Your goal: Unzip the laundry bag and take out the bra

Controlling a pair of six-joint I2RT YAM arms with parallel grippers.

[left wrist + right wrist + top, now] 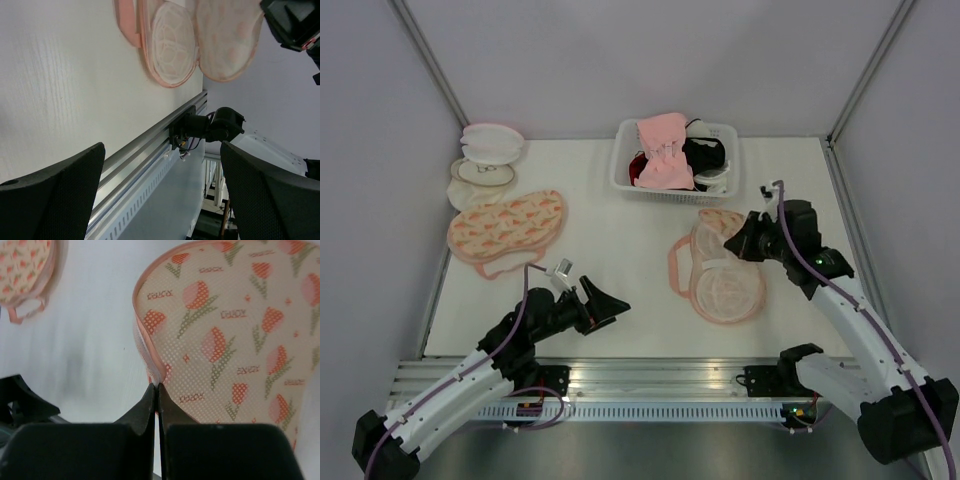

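The laundry bag lies unzipped at the table's centre right, its white mesh lining facing up. My right gripper is shut on the rim of the bag's printed lid, pinching the pink edge at its fingertips and holding the lid raised. The pale pink bra rests on top of the basket at the back. My left gripper hangs open and empty near the table's front edge. In the left wrist view the open bag shows far ahead of the left gripper.
A white basket at the back holds black, red and white garments. A second printed bag lies zipped at the left, with round white-and-pink cases behind it. An aluminium rail runs along the front edge, and walls stand on three sides.
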